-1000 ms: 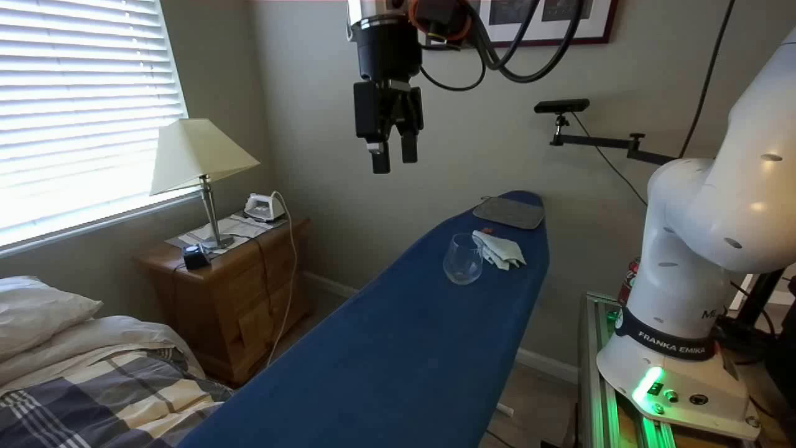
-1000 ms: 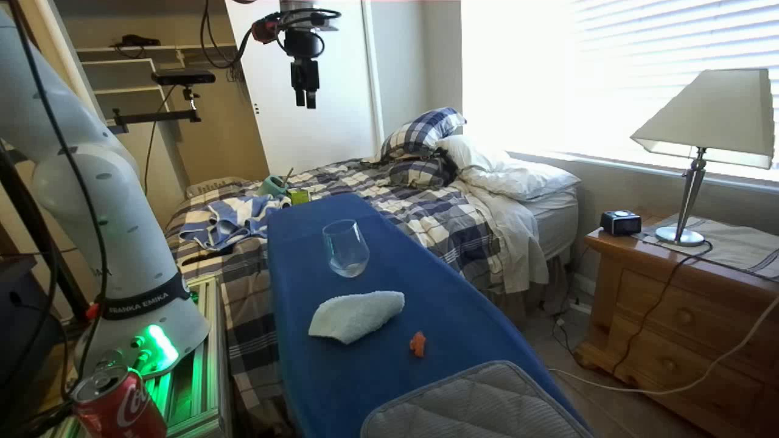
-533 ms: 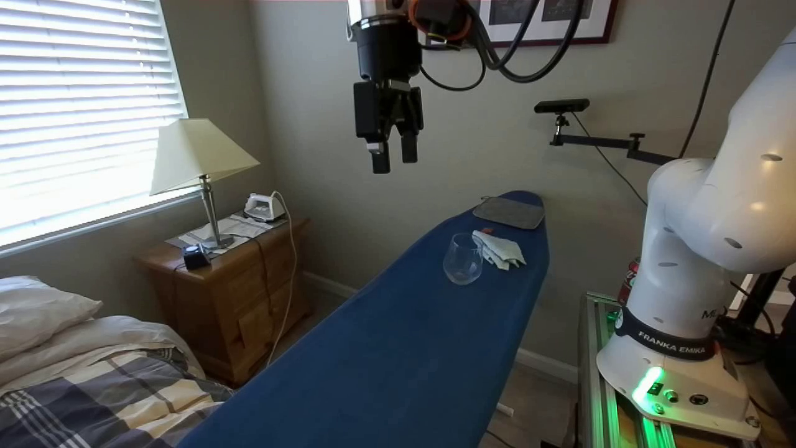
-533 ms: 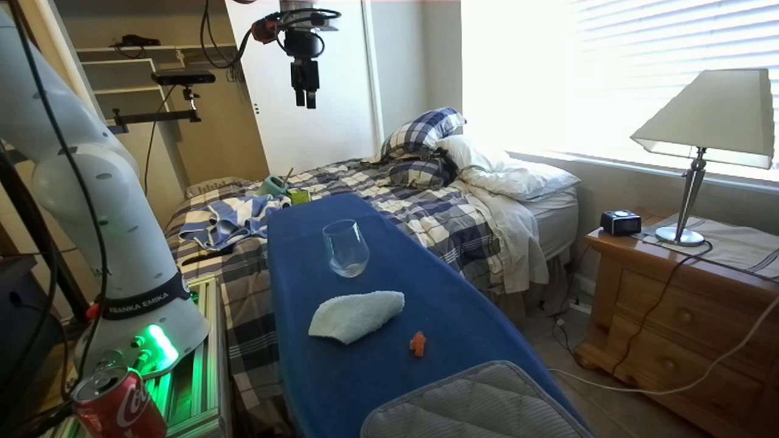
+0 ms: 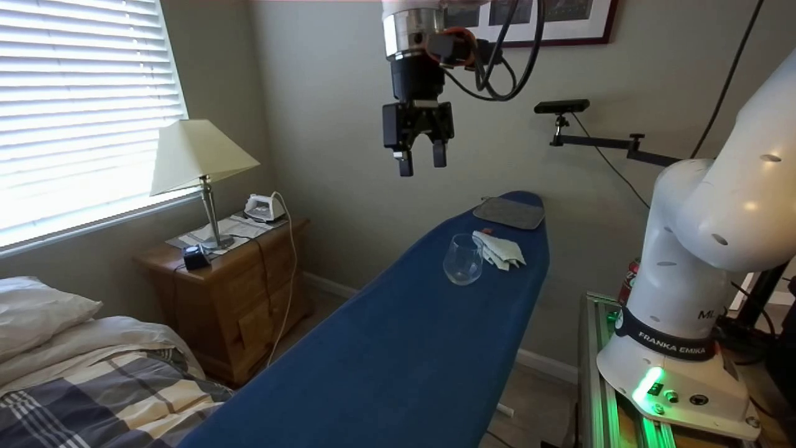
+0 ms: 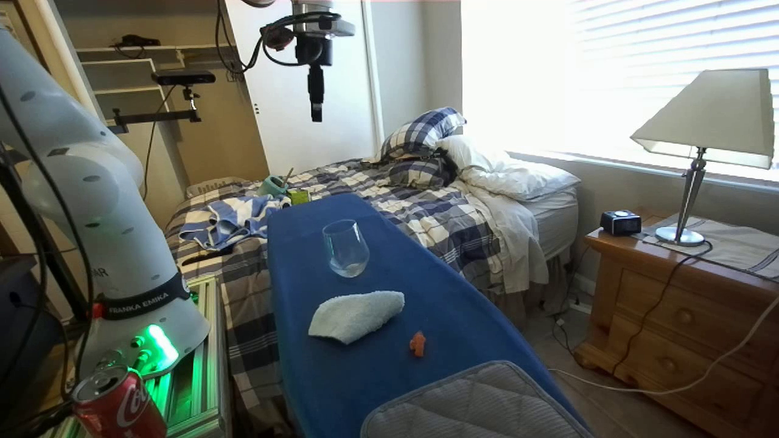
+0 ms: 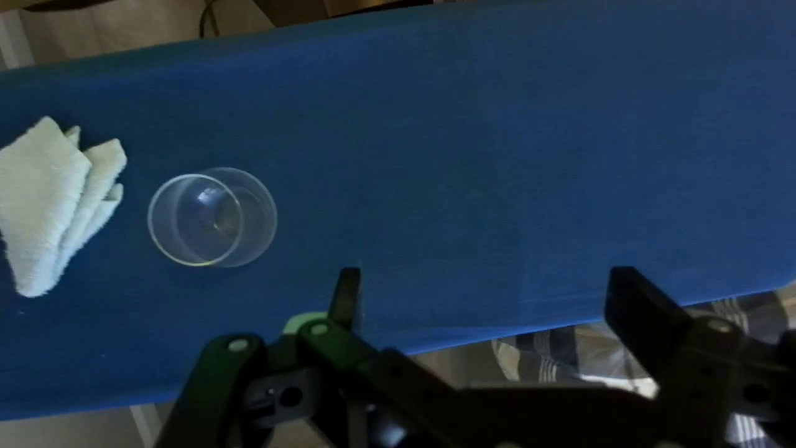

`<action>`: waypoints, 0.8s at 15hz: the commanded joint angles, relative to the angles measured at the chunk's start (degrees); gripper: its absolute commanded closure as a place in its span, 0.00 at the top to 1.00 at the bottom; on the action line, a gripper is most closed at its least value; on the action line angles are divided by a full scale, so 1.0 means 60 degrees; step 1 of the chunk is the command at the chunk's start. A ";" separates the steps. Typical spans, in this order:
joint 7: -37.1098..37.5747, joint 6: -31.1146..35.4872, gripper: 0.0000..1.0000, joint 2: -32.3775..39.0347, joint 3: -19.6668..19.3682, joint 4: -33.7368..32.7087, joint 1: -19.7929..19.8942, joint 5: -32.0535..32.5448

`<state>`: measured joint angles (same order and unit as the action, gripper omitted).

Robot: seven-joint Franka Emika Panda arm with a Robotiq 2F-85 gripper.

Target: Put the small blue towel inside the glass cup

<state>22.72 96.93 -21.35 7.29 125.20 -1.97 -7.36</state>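
Since the earlier frame, the gripper (image 5: 423, 163) had shifted and turned; its jaws stood spread, well above the ironing board (image 5: 385, 348). Inside the board's edges, the pale towel (image 7: 37, 205) lay folded just beside the upright glass cup (image 7: 211, 218). Past the cup, away from the towel, ran open board.

Glass cup (image 7: 214, 218) in all views

I hang in a home's bedroom: a plaid-covered bed (image 6: 420, 210) lies just past an edge of the ironing board (image 5: 385, 348) below me, daylight glows through window blinds (image 5: 81, 112), and a wooden nightstand (image 5: 214, 305) carries a table lamp (image 5: 200, 158) and, near one edge, a clothes iron (image 5: 264, 208).
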 commanded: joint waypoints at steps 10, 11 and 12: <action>-0.1590 0.0597 1.00 -0.1479 -0.1442 0.2635 0.1372 0.1937; -0.1724 0.0695 1.00 -0.1532 -0.1542 0.2839 0.1447 0.2012; -0.1805 0.0753 1.00 -0.1564 -0.1595 0.2968 0.1487 0.2030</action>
<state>12.01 101.53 -30.77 -2.50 143.10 6.70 4.92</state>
